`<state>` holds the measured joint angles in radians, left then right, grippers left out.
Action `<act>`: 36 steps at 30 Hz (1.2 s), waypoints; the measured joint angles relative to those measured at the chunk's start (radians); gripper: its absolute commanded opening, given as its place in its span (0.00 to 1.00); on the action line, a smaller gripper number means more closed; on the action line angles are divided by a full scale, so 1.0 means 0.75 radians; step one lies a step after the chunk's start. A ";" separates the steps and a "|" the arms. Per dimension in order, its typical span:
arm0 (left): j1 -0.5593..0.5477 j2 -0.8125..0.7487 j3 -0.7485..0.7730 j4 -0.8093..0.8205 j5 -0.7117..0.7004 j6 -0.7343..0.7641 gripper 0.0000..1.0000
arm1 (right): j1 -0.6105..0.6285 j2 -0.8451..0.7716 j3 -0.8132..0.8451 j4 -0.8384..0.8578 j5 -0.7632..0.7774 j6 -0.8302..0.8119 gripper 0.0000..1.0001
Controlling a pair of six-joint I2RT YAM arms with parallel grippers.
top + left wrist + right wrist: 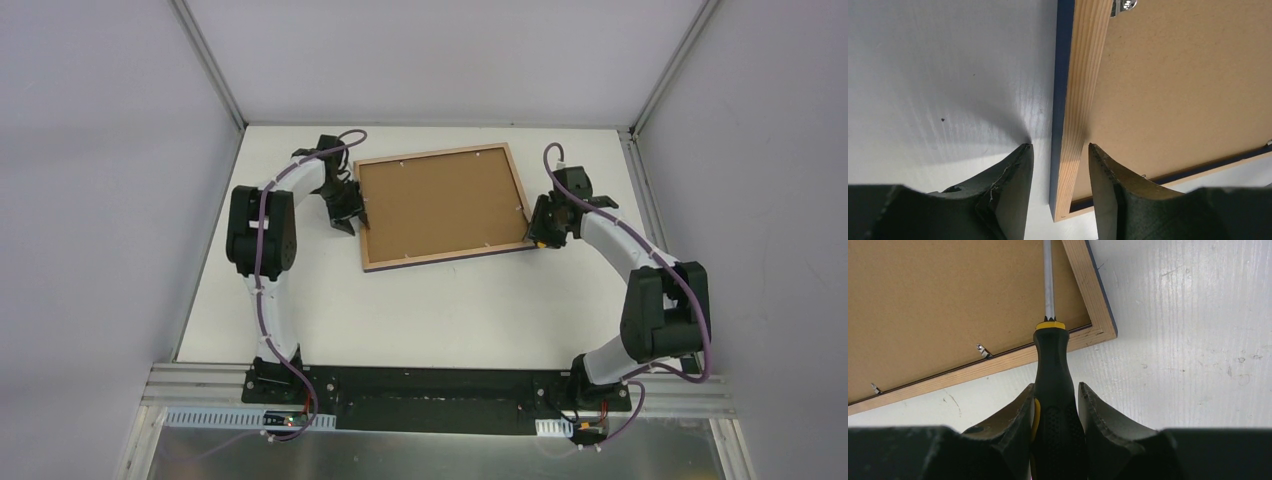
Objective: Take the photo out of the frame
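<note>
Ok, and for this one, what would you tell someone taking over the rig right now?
The left gripper is open, jaws astride the left rail of the frame toward its near corner, not clamped.
The right gripper is shut on the screwdriver, its shaft reaching over the right side of the frame's back.
The frame lies face down on the table, with the backing board in place and metal tabs at its edge. The photo is not in sight.
Done: tool in hand.
Left: turn the tabs aside, lift out the backing board, take out the photo.
</note>
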<state>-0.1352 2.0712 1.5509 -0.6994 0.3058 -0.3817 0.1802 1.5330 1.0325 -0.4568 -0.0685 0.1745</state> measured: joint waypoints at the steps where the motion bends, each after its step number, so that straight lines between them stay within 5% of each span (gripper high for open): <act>1: -0.005 0.010 0.001 0.005 -0.002 -0.001 0.39 | 0.001 -0.004 -0.002 0.001 0.001 0.000 0.00; 11: -0.049 0.019 0.001 0.014 -0.113 -0.012 0.01 | 0.003 -0.094 -0.102 0.029 0.009 -0.026 0.00; 25: -0.055 -0.010 -0.042 0.030 -0.162 0.040 0.00 | 0.009 -0.014 -0.131 0.163 -0.021 -0.072 0.00; 36: -0.052 -0.045 -0.083 0.049 -0.221 0.023 0.00 | 0.010 0.394 0.270 0.229 -0.137 -0.166 0.00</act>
<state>-0.1741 2.0377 1.4887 -0.6628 0.1402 -0.3641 0.1875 1.8286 1.2346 -0.2848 -0.1715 0.0498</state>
